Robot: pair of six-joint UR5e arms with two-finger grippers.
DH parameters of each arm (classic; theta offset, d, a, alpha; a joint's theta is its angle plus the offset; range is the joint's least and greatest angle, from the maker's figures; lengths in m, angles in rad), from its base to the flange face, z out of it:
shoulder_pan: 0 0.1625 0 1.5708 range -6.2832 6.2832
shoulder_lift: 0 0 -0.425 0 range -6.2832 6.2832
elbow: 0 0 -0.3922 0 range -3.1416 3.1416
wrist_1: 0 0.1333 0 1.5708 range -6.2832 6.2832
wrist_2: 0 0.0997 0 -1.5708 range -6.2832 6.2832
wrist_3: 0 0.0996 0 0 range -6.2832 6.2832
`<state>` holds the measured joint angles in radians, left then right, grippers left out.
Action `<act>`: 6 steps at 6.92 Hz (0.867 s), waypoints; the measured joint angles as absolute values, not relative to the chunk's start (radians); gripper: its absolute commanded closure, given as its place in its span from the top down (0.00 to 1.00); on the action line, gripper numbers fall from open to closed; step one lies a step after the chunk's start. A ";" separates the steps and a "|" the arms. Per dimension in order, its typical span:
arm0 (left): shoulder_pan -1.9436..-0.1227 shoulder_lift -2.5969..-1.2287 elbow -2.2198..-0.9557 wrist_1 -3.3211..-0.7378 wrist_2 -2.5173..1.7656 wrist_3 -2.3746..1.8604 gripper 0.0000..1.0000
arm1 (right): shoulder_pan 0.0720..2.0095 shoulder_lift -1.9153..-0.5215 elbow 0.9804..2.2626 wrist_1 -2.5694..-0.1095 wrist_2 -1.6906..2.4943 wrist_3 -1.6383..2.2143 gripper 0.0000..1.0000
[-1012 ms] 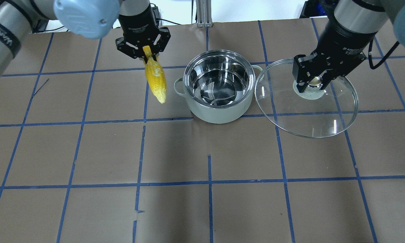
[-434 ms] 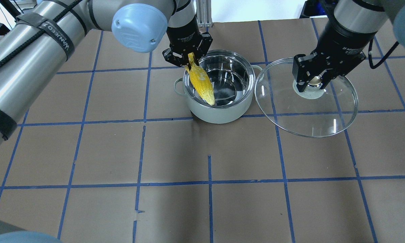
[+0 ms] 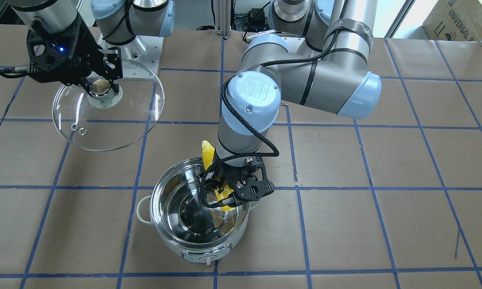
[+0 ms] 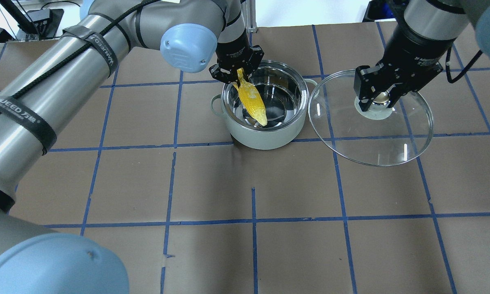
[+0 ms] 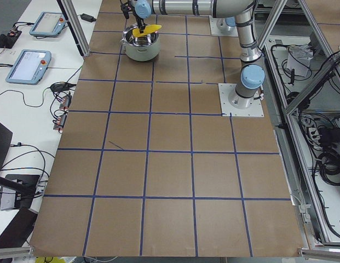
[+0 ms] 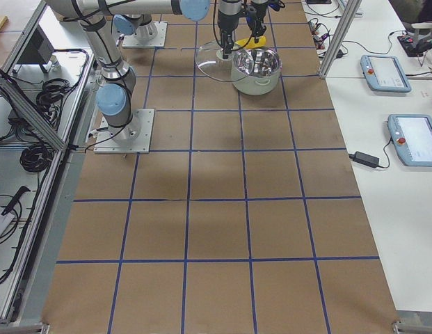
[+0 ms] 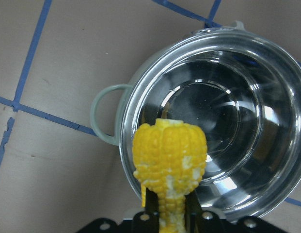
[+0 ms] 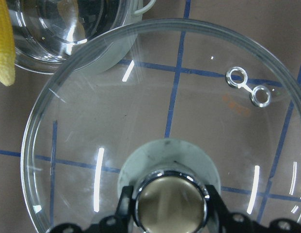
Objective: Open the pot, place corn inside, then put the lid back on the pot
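The pot (image 4: pixel 265 138) stands open at the middle back of the table, its steel inside bare. My left gripper (image 4: pixel 239 74) is shut on the narrow end of the yellow corn (image 4: pixel 253 102), which sticks out sideways over the left part of the pot's opening. In the left wrist view the corn (image 7: pixel 169 155) hangs above the pot's rim (image 7: pixel 266 97). My right gripper (image 4: pixel 379 100) is shut on the knob of the glass lid (image 4: pixel 351 130) and holds it raised just right of the pot. In the front-facing view the lid (image 3: pixel 116 124) and the pot (image 3: pixel 172 241) are apart.
The table (image 4: pixel 253 253) is covered in brown paper with a blue tape grid. The left arm's elbow (image 3: pixel 251 92) hangs over the area to the front left of the pot. Teach pendants (image 6: pixel 414 139) lie on side tables beyond the table's far edge.
My left arm has carried the corn rightward, from left of the pot to over its opening. The right gripper and lid have not moved.
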<state>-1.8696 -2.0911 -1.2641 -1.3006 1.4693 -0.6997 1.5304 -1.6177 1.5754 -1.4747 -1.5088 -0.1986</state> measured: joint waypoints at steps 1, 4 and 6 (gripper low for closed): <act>-1.870 -2.105 -1.259 -1.290 1.467 -0.710 0.05 | 1.530 -1.618 1.575 -1.475 -1.509 -0.198 0.32; -1.871 -2.122 -1.254 -1.273 1.454 -0.735 1.00 | 1.531 -1.617 1.577 -1.476 -1.508 -0.197 0.32; -1.870 -2.128 -1.253 -1.257 1.452 -0.733 1.00 | 1.531 -1.617 1.577 -1.477 -1.509 -0.199 0.32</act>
<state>-1.8699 -2.1275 -1.2530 -1.2572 1.4522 -0.7328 1.5309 -1.6169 1.5769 -1.4767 -1.5085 -0.1988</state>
